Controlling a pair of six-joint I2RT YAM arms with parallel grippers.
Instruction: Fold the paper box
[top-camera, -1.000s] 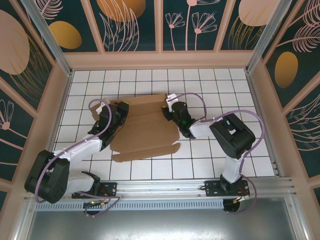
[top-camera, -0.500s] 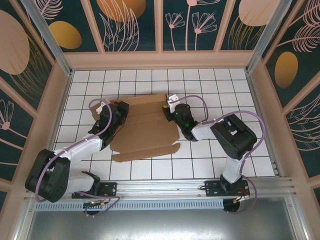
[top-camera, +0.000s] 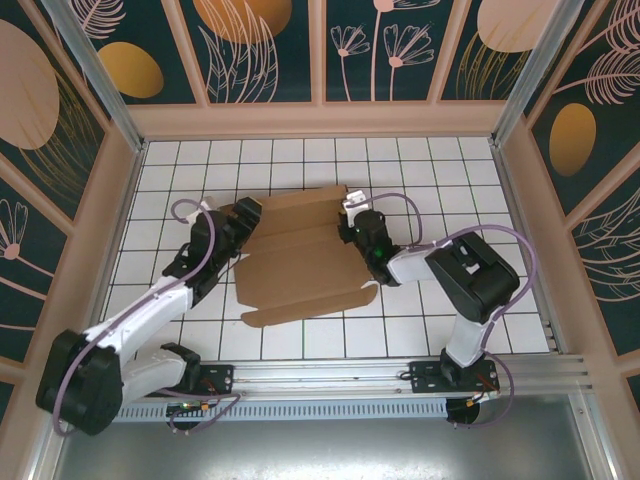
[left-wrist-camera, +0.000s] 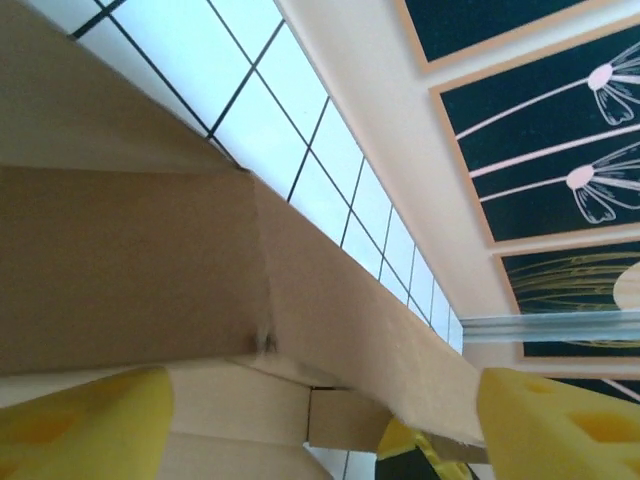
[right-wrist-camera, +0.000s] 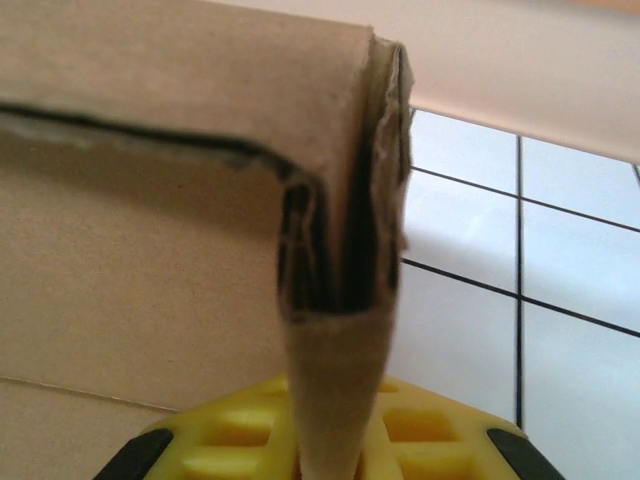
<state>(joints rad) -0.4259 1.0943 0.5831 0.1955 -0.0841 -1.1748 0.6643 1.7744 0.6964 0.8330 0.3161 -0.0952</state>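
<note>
Right end effector (top-camera: 350, 215) is clenched on a raised flap at the right edge of the paper box (top-camera: 300, 265). The box is plain brown creased cardboard, partly folded, lying mid-scene on the table (top-camera: 430, 170) of white gridded tiles. The right wrist view exposes the flap's frayed, layered edge between yellow pads (right-wrist-camera: 430, 432). Left end effector (left-wrist-camera: 320, 420) is released, its yellow fingers (left-wrist-camera: 80, 420) wide astride the box's left wall.
</note>
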